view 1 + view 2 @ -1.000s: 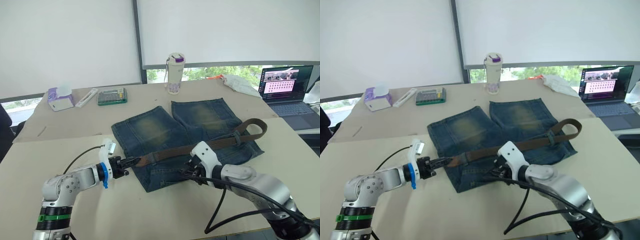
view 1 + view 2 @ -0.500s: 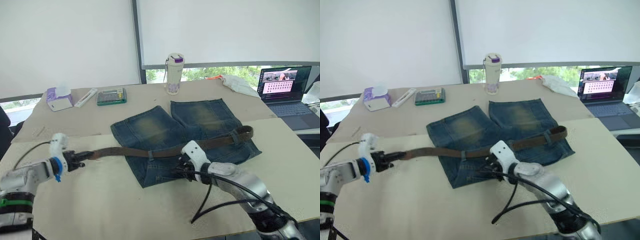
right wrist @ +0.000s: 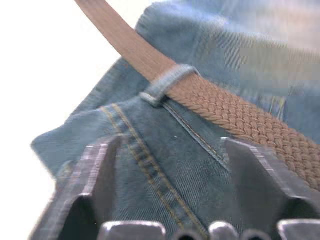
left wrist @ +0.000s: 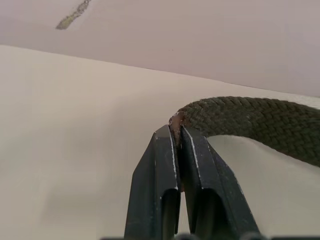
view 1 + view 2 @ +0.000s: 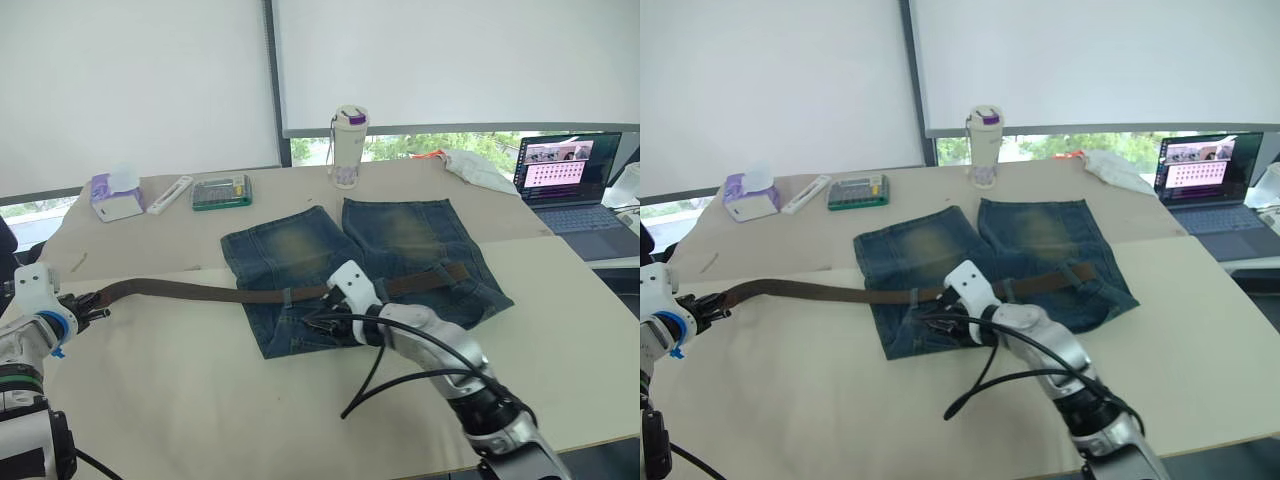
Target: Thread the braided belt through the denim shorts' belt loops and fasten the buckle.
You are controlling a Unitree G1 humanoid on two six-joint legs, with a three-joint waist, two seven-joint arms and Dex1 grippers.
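Braided belt (image 5: 200, 292) one, denim shorts (image 5: 300, 250) one, two hands.

The braided belt (image 5: 200, 291) lies across the denim shorts (image 5: 300, 250), its end stretching left over the table (image 5: 180, 400).

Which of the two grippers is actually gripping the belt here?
The left gripper: its fingers are shut on the end of the braided belt. The right gripper hangs open over the denim shorts.

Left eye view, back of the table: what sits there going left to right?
Tissue box → white remote-like bar → green calculator → bottle with purple lid → crumpled white cloth → laptop.
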